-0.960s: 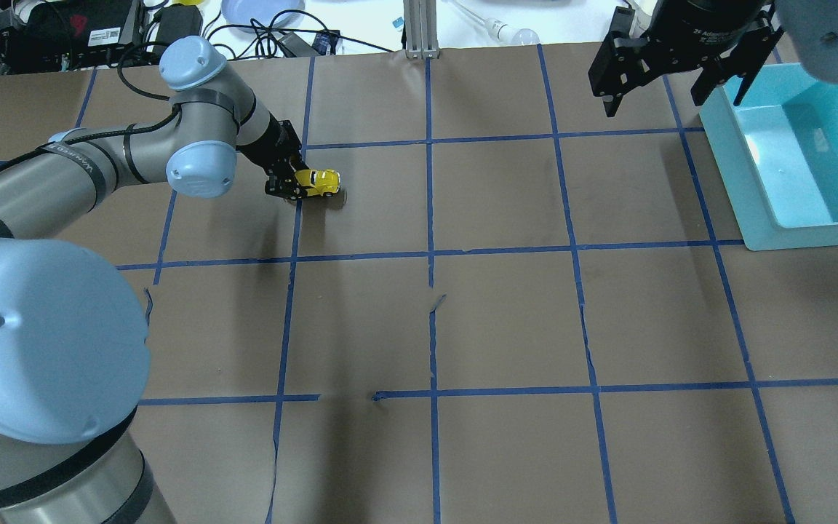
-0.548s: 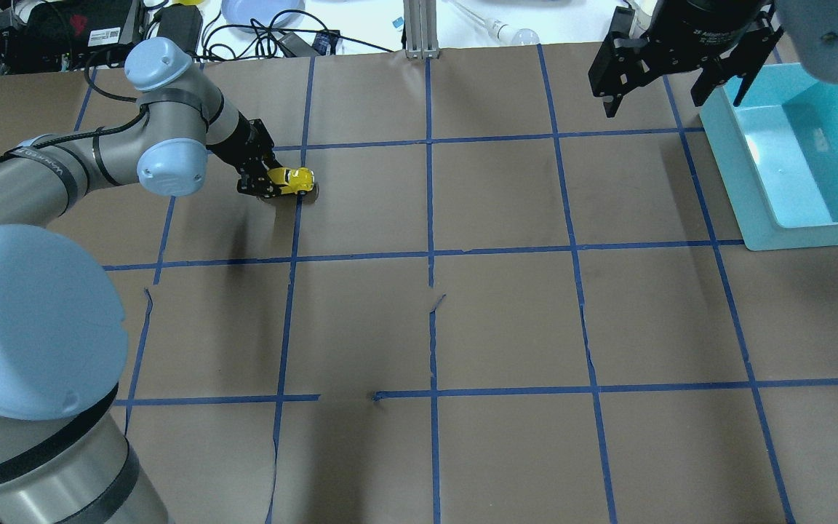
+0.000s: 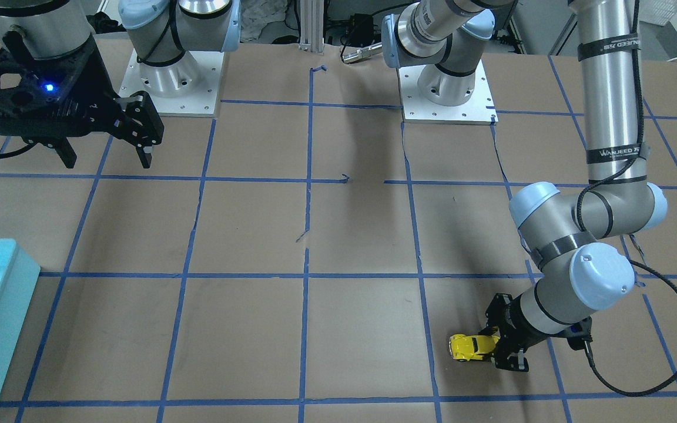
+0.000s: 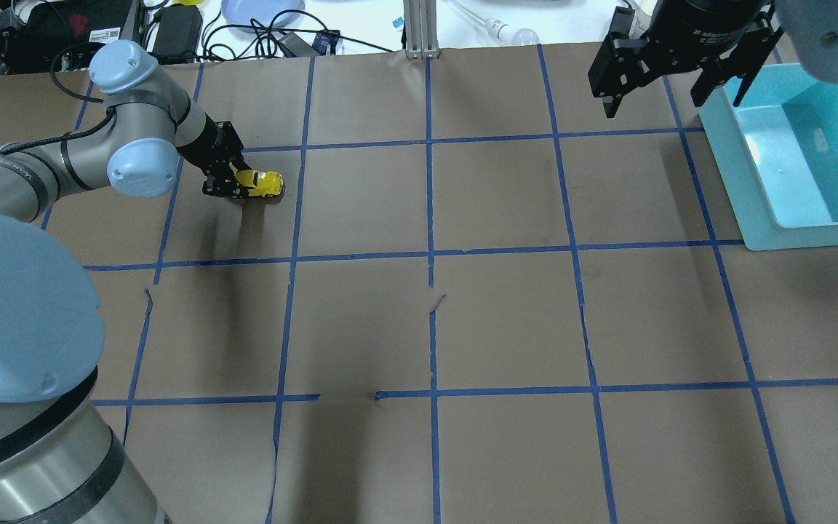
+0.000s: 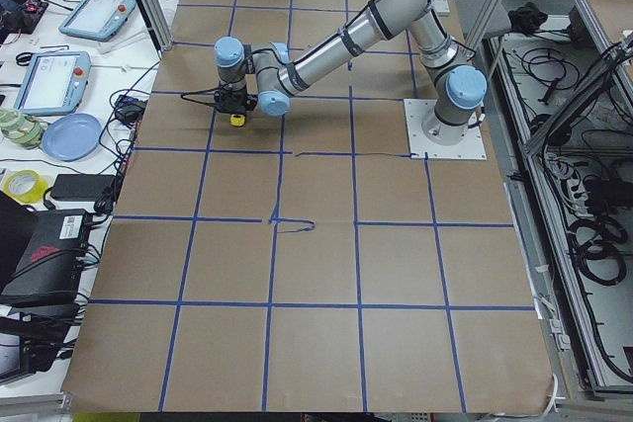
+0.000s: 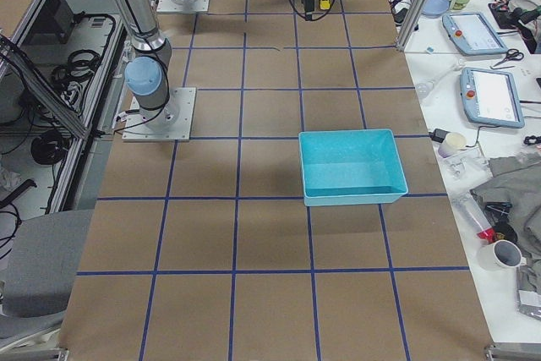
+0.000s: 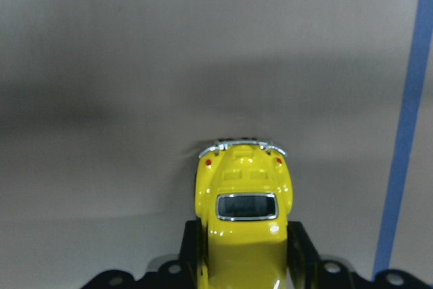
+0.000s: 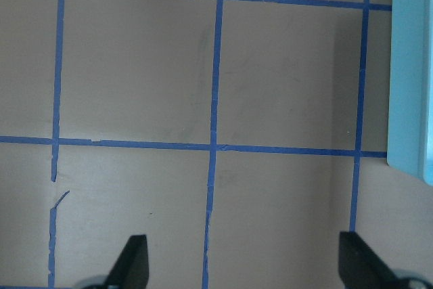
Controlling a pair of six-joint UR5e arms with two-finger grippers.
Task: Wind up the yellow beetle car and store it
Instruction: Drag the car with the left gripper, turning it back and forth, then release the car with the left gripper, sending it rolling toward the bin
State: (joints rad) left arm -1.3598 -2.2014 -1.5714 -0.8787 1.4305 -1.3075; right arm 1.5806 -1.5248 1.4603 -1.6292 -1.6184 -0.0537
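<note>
Half done at best: car in the claw, bin not used yet

Front view: the left claw (image 3: 491, 348) is pinched on the middle of the yellow car (image 3: 468, 346), low on the table (image 3: 256, 235), so I'd guess it's mid wind-up. "WANJEED" reads on the left arm (image 3: 609, 106). Overhead: the right claw (image 4: 663, 102) hangs spread wide beside the teal bin (image 4: 753, 196), well apart from the car, so storing is all still to do. Left wrist cam: the car is wedged between the fingers (image 7: 304, 252), no writing I can read.

open table (image 4: 506, 313), teal bin (image 4: 743, 189) far right
</note>
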